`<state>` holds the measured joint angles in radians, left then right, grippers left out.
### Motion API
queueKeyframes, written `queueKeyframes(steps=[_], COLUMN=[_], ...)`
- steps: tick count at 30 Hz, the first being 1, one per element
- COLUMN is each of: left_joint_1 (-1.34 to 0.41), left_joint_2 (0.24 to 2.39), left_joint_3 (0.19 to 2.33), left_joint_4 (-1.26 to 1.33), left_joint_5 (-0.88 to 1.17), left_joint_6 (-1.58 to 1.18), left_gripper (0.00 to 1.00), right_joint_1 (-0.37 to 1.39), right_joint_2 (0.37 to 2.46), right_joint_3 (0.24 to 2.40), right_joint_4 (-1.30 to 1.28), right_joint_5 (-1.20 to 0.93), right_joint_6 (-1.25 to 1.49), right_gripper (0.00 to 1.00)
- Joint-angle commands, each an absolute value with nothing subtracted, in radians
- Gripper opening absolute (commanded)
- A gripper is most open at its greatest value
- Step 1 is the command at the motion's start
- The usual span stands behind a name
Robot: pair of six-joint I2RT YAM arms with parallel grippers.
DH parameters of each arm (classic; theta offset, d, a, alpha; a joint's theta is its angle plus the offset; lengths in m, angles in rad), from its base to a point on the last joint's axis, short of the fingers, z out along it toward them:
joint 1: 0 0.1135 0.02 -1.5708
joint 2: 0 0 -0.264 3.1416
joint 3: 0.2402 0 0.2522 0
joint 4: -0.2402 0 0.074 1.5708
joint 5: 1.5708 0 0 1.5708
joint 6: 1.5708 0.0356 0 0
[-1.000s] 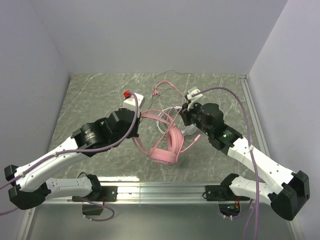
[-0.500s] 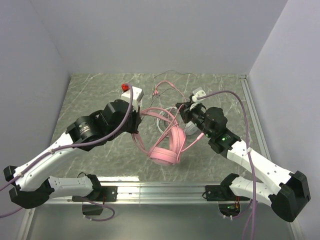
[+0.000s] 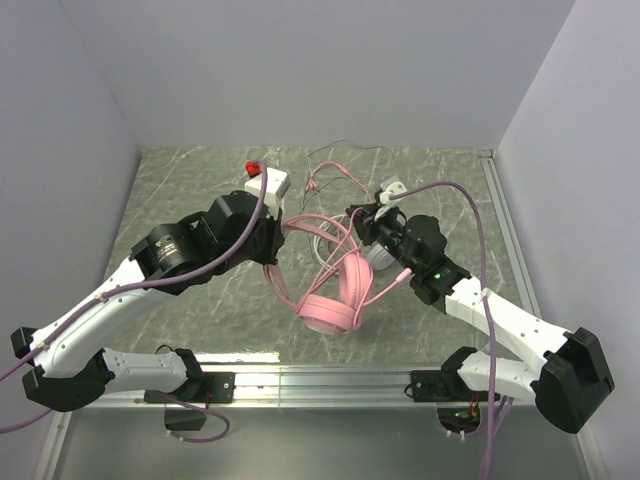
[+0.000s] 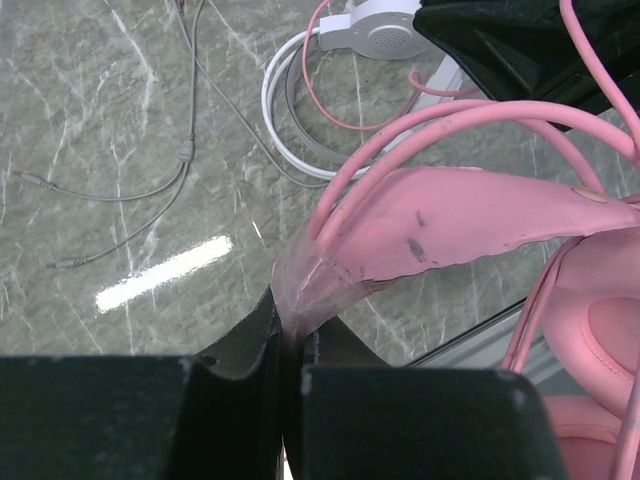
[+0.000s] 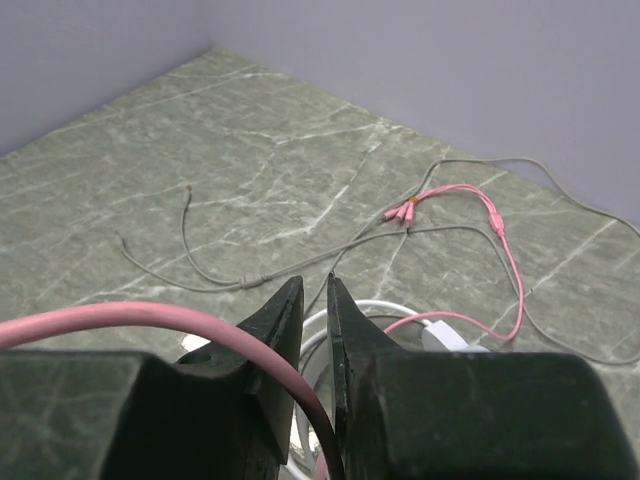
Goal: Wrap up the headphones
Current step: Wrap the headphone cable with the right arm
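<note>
Mid-wrap by the look of it: left hand clamps the band of the pink headset, earcups hanging between both hands, right hand barely parted on nothing, pink cable draped across its finger, so next probably calls for a fresh pinch and another loop.

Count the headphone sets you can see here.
2. The pink headphones hang above the table, headband pinched in the left gripper. The white headphones lie on it behind them, partly covered from above. No others show, though the arms could hide something.
</note>
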<state>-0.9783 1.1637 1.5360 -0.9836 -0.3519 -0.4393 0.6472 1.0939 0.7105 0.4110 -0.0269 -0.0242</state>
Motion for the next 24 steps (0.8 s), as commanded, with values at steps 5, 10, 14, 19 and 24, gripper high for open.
queueKeyframes(steps=[5,10,14,19,24], left_joint_1=[-0.971,-0.965,-0.957,-0.948,-0.942], left_joint_2=[1.163,1.178,1.195,1.219,1.238], left_joint_3=[1.65,1.69,1.718,1.77,1.812], left_joint_4=[-0.943,-0.951,-0.96,-0.966,-0.974], left_joint_5=[-0.301,-0.295,-0.285,-0.258,-0.242], left_joint_6=[-0.508,-0.505,-0.506,-0.505,-0.503], left_gripper=[0.0,0.0,0.0,0.0,0.0], right_joint_1=[0.638,0.64,0.638,0.64,0.635], right_joint_2=[1.121,1.157,1.187,1.242,1.304], right_joint_3=[0.684,0.677,0.676,0.676,0.687], right_joint_4=[0.541,0.578,0.598,0.644,0.687], right_joint_5=[-0.048,-0.052,-0.054,-0.061,-0.063], right_joint_6=[-0.006,-0.003,-0.002,-0.002,-0.008], right_gripper=[0.22,0.21,0.18,0.18,0.15])
